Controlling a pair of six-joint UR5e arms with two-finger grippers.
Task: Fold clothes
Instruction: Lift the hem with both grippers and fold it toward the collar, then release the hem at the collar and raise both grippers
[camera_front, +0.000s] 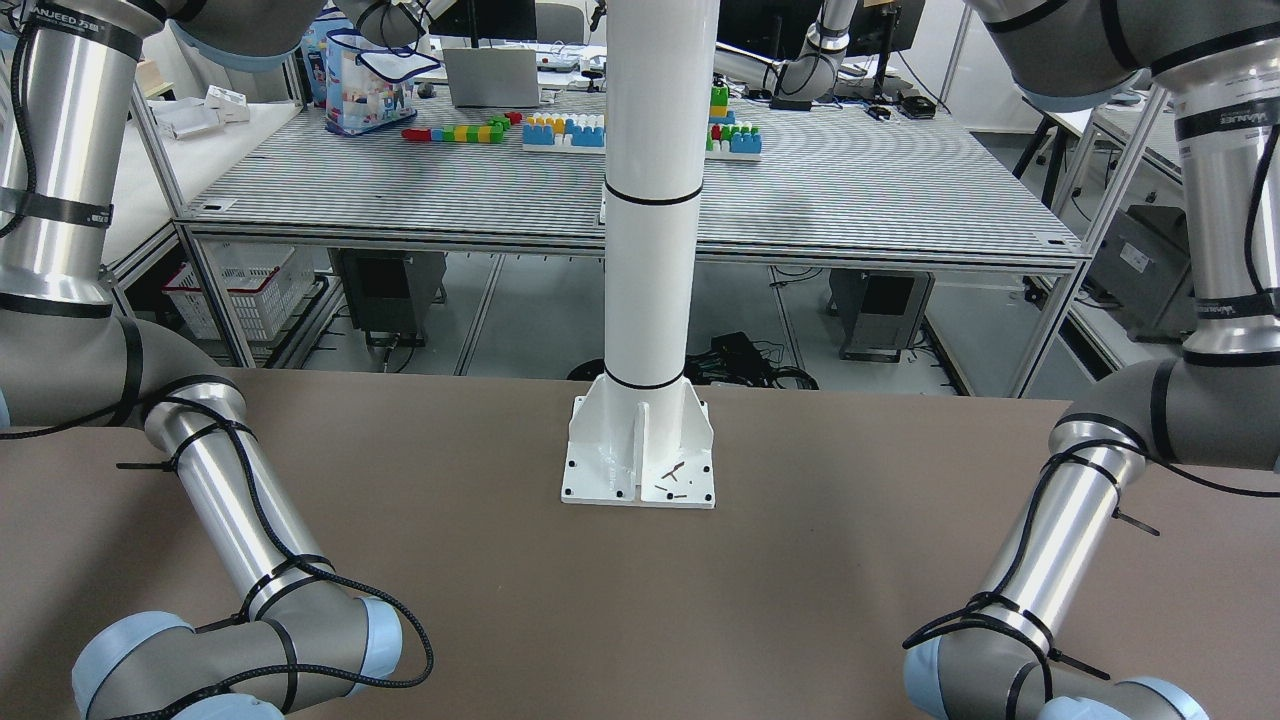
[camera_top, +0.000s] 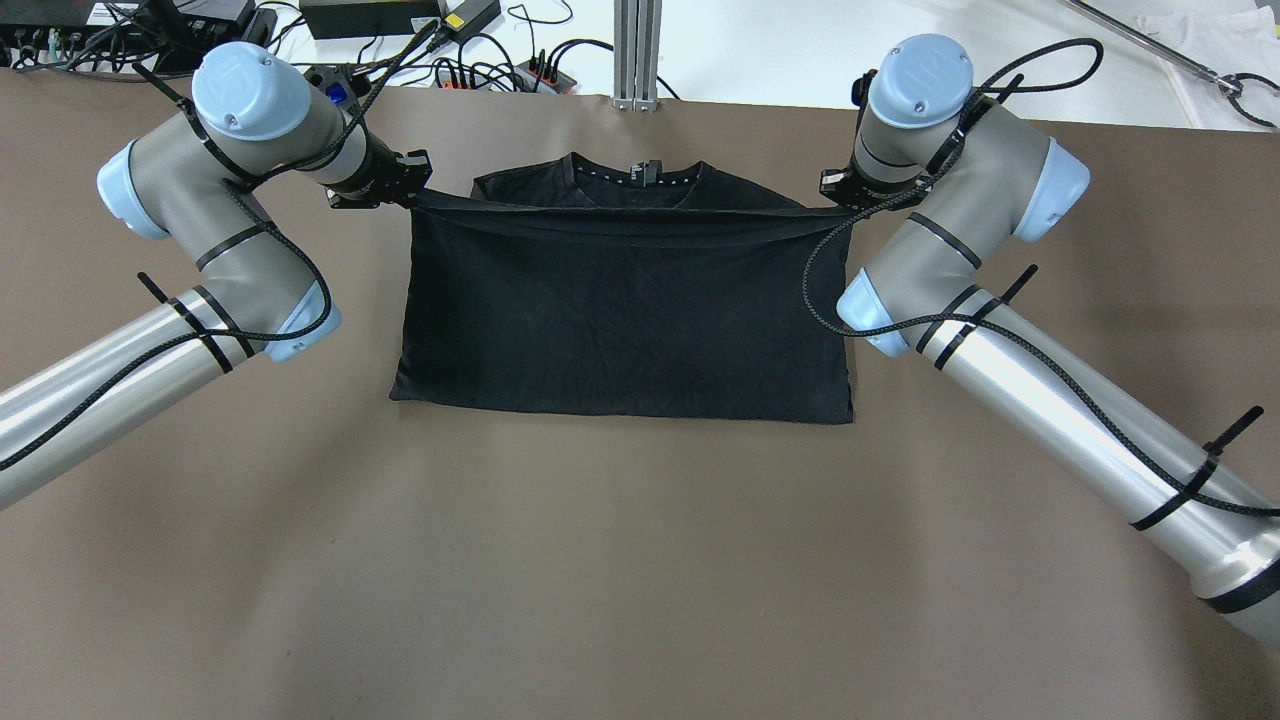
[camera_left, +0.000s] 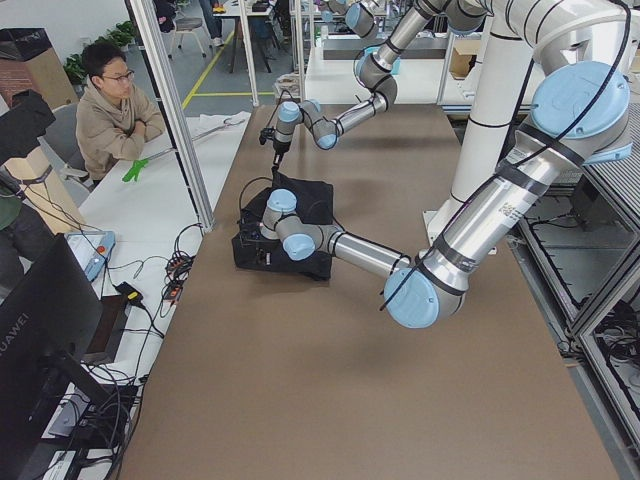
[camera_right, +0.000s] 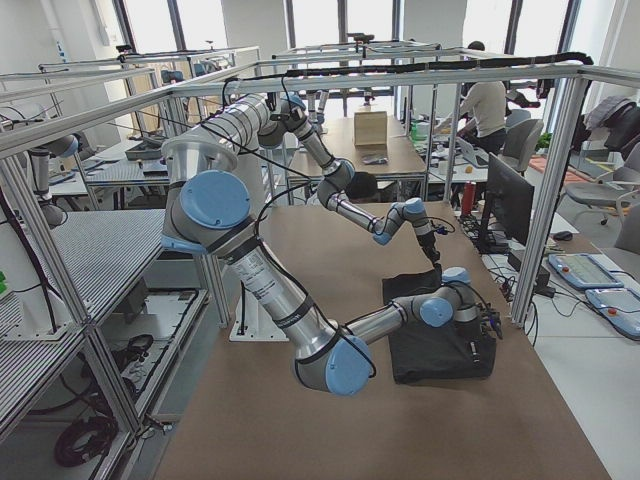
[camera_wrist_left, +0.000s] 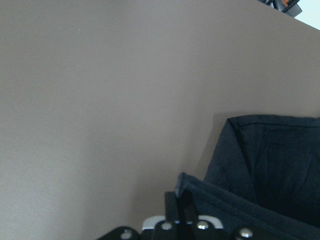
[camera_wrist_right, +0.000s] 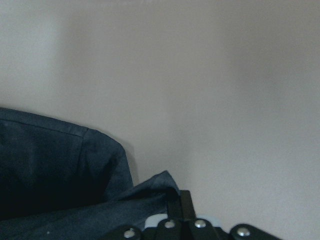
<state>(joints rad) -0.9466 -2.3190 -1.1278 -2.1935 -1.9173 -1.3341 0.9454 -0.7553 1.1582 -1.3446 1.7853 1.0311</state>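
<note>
Fold stage | black garment lay on the table near its far edge | left gripper and right gripper each clamped a hem corner | hem ran crosswise between them, raised, just short of collar, both arms equally near

Black band, right arm: "WANJEED", then characters too small to read. Black band, left arm: same word, partly turned away. Monitor back: "HUAWEI", running sideways along edge.
</note>
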